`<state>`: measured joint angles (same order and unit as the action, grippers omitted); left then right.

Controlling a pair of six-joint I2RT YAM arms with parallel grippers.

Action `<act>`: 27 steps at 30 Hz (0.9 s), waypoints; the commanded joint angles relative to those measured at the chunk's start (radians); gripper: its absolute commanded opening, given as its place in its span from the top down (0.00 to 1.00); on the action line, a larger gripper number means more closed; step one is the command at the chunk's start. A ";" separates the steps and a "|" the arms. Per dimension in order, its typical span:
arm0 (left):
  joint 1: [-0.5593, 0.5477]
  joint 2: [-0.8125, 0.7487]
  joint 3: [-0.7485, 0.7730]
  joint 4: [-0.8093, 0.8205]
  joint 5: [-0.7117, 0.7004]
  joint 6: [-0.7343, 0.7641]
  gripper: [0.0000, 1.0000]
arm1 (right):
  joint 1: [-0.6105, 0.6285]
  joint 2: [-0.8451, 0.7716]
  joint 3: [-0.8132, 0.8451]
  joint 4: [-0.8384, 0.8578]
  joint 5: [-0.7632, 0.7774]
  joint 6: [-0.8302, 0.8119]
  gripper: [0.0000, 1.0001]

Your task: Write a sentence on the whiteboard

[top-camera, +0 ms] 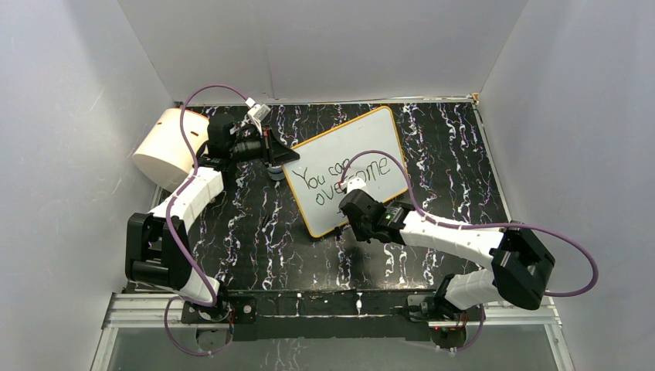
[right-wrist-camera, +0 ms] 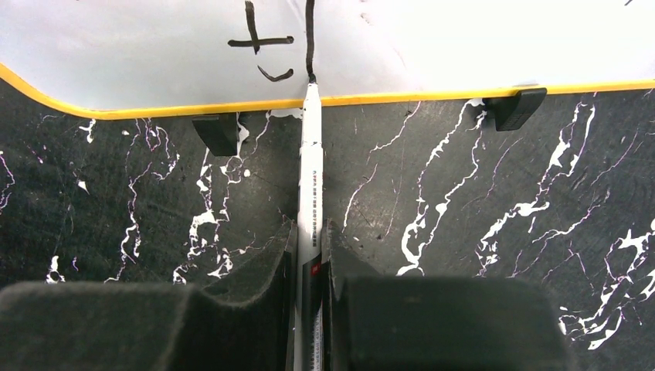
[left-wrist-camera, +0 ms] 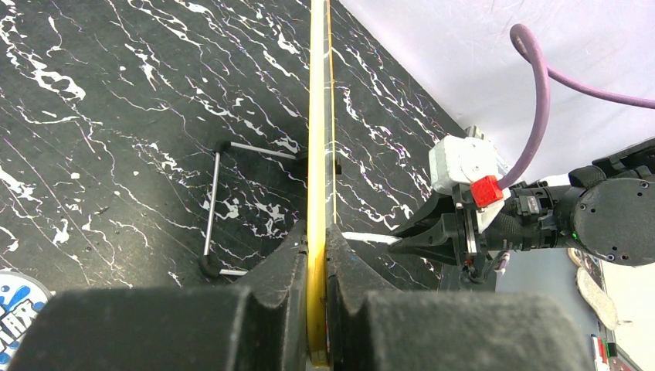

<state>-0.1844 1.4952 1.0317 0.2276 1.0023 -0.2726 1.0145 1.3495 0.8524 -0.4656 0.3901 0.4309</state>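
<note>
My left claw [left-wrist-camera: 317, 241] is clamped on the yellow rim of the whiteboard [left-wrist-camera: 318, 116], holding it upright on its stand on the tabletop [top-camera: 255, 232]. My right claw [right-wrist-camera: 310, 236] is closed on a marker [right-wrist-camera: 310, 154]. Its tip touches the white face just above the bottom rim, at the foot of a vertical stroke beside a complete "t".

The sentence [top-camera: 345, 174] reads "You can" and "overcome" in the upper two lines, and I judge the last word is only just begun. To do it well I should press lightly, because the board stands on nothing but a wire stand with two clip feet [right-wrist-camera: 218, 131] and my left grip. Too hard a push could tip or slide it. This line sits low, so the strokes need to be short and end above the rim, with the marker square to the face.

The overhead view shows the whole board angled across the tabletop and the two upper lines, but my right arm hides the third. The right wrist view shows that hidden line and the tip's contact. The left wrist view shows the board edge-on, a wire stand [left-wrist-camera: 214, 209] behind it, and the marker meeting the face from the side.
</note>
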 commanded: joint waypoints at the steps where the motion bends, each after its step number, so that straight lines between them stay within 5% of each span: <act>1: -0.044 0.029 -0.030 -0.131 -0.010 0.068 1.00 | -0.003 -0.012 0.016 0.052 0.016 -0.011 1.00; 27: -0.044 0.034 -0.032 -0.131 -0.007 0.068 1.00 | -0.005 -0.029 0.079 0.118 0.093 -0.071 1.00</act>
<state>-0.1844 1.4952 1.0317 0.2276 1.0023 -0.2726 1.0145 1.3430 0.8814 -0.4355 0.4438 0.3767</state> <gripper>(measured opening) 0.052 0.207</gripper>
